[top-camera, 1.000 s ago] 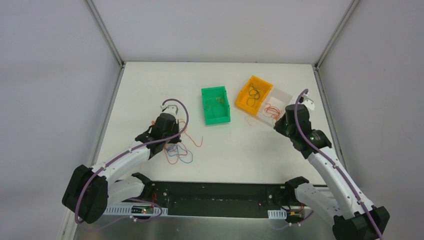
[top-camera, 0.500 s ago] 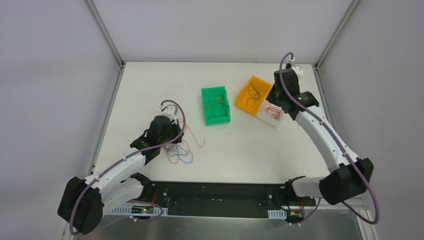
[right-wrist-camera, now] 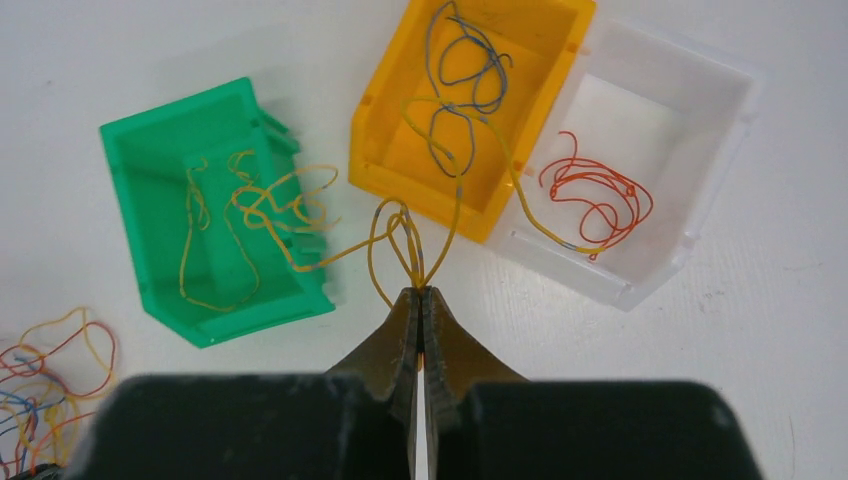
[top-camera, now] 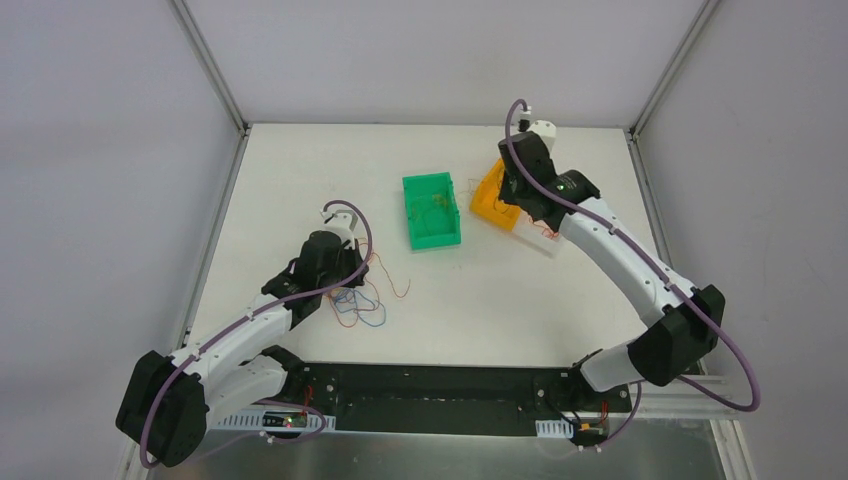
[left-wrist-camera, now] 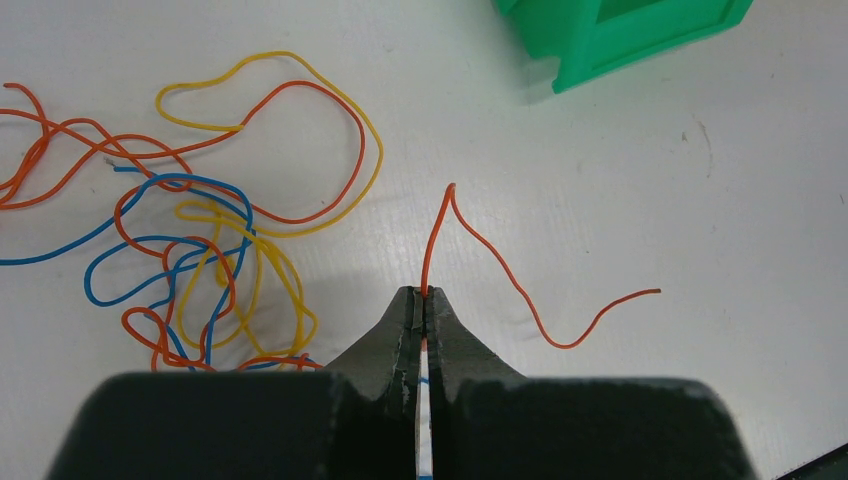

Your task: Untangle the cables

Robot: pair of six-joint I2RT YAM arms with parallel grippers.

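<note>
The cables lie in a loose tangle [left-wrist-camera: 190,250] of orange, blue and yellow strands on the white table, also seen from above [top-camera: 358,305]. My left gripper [left-wrist-camera: 425,295] is shut on one orange cable [left-wrist-camera: 431,245], which rises from the tips and curls off to the right, apart from the tangle. My right gripper [right-wrist-camera: 420,292] is shut on yellow cable loops [right-wrist-camera: 414,262]. These loops hang in the air. In the top view the right gripper is hidden under its wrist.
Three bins stand at the table's back: green [top-camera: 413,215], orange [top-camera: 482,205] and clear [top-camera: 545,243]. Dark grey cables [right-wrist-camera: 465,60] lie in the orange one, a red cable [right-wrist-camera: 590,190] in the clear one, yellow strands in the green one.
My right arm has swung left and away from me, from beside the clear bin to over the orange bin. The left arm drew back slightly, then stayed still.
</note>
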